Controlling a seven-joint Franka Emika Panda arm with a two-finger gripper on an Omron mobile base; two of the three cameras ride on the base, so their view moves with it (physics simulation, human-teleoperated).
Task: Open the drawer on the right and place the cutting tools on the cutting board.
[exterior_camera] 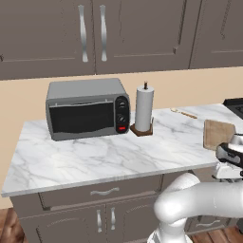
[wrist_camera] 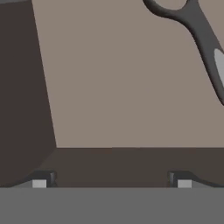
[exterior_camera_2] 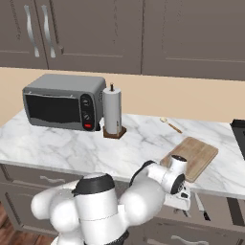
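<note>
I hold the white arm low at the right end of a marble counter [exterior_camera: 95,156], under grey-brown wall cabinets [exterior_camera_2: 143,33], with the hand dipped below the counter edge into the opened drawer [wrist_camera: 131,87]. On the counter, from left to right, stand a grey toaster oven [exterior_camera: 88,108] and a paper towel roll [exterior_camera: 144,108] on its wooden base, and a thin wooden stick [exterior_camera_2: 171,125] lies far back near the wall. The cutting board [exterior_camera_2: 191,157] lies flat at the near right of the counter, nothing on it, just beyond the wrist.

The gripper [wrist_camera: 111,183] hangs inside the drawer with its fingers spread wide and nothing between them. In the hand view the scissors [wrist_camera: 197,30] lie on the drawer floor ahead and to the right of the fingertips, apart from them. In the right base view the black-handled knife [exterior_camera_2: 200,205] lies in the drawer just right of the hand.

As I judge it, the drawer is done and the first pick is still to come. The next move calls for shifting the hand over one tool, lining the fingers across its slim body, lowering and closing. A flat tool on a flat floor could slip from the pinch.
</note>
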